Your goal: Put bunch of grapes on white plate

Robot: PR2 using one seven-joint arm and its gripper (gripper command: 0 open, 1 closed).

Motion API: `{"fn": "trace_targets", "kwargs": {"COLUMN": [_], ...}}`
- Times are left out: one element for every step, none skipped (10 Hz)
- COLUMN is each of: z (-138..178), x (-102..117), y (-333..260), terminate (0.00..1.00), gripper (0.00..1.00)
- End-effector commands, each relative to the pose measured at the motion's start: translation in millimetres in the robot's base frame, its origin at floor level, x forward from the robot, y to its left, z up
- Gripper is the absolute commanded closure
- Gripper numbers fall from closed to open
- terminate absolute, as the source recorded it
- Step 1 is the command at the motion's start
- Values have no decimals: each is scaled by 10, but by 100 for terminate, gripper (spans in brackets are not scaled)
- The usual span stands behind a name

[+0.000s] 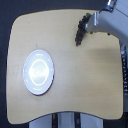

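**What the frame keeps from view**

In the upper right, the claw (86, 22) meets the top of the bunch of grapes (80, 29), but blur merges fingers and fruit, so the grip cannot be judged. The arm (107, 17) runs off the top right edge. Single grapes and the stem are too small to tell (just a dark smear). The tabletop (90, 75) has its right side inside the frame.
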Motion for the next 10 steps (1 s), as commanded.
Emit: {"fn": "trace_targets", "kwargs": {"z": [-438,-571,-721,-883,-1037,-1170,-1278,-1359,-1441,-1538], "x": [526,612,699,775,757,713,693,698,722,768], "y": [539,592,599,572,609,649,678,702,716,694], "terminate": [0,0,0,0,0,0,0,0,0,0], "gripper": [0,0,0,0,0,0,0,0,0,0]}}
